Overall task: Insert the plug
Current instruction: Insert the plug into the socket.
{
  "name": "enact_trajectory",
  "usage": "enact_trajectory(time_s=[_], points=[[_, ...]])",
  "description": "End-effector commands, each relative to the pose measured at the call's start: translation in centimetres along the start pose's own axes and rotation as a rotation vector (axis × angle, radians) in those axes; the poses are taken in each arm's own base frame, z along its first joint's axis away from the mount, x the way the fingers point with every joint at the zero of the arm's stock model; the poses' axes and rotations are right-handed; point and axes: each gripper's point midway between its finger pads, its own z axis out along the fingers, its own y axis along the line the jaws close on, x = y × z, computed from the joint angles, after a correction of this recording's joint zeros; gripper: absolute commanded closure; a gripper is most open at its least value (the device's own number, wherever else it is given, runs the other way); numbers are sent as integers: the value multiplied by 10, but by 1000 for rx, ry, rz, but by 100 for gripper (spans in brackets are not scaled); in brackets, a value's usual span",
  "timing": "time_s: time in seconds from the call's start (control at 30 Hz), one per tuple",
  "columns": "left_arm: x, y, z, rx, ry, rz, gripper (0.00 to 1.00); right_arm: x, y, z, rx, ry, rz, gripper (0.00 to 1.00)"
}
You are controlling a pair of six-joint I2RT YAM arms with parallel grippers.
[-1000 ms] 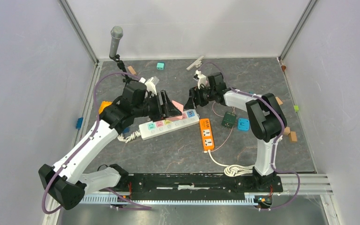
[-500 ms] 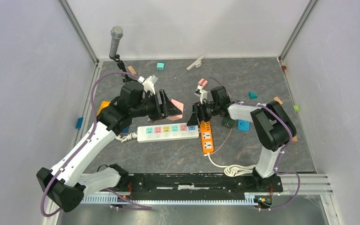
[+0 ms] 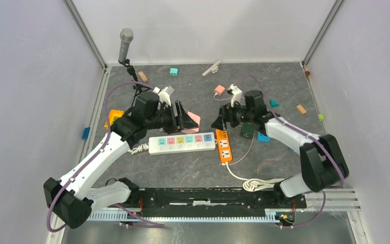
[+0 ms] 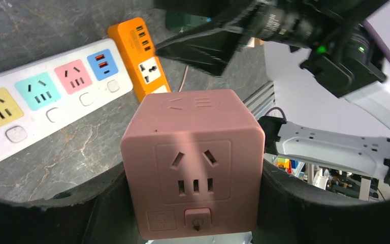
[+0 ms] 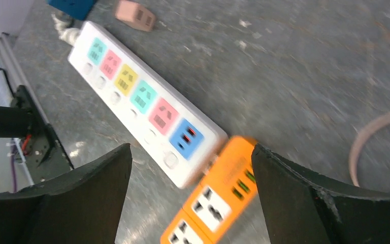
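My left gripper (image 3: 187, 120) is shut on a pink cube socket adapter (image 4: 193, 162) and holds it above the table, just behind the white power strip (image 3: 182, 142) with its coloured sockets. The cube's socket face shows in the left wrist view; its plug side is hidden. The strip also shows in the left wrist view (image 4: 40, 96) and the right wrist view (image 5: 142, 101). My right gripper (image 3: 222, 122) is open and empty, above the far end of the orange power strip (image 3: 224, 145), which also shows in the right wrist view (image 5: 223, 198).
A dark green cube (image 3: 247, 130) and a blue cube (image 3: 263, 136) lie right of the orange strip. A small pink plug (image 3: 219, 90), teal and tan blocks, an orange block (image 3: 115, 116) and a microphone (image 3: 125, 46) stand around. A coiled white cable (image 3: 256, 184) lies near the front.
The right gripper has swung right and toward the front, away from the left gripper, and now hangs over the orange strip. The white strip has settled level. The left gripper still holds the pink cube.
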Motion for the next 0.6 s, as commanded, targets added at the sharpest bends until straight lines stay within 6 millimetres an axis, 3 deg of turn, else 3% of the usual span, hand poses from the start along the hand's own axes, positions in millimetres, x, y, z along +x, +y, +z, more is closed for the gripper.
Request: enact_trajectory(time_s=[0.0, 0.17, 0.4, 0.57], points=[[4, 10, 14, -34, 28, -43, 98, 18, -28, -30, 124, -69, 50, 6], [23, 35, 35, -136, 115, -54, 98, 38, -44, -58, 232, -109, 64, 2], [41, 77, 59, -335, 193, -1, 98, 63, -54, -77, 335, -122, 89, 2], [39, 93, 71, -484, 192, 93, 98, 76, -70, -93, 472, -134, 153, 2]])
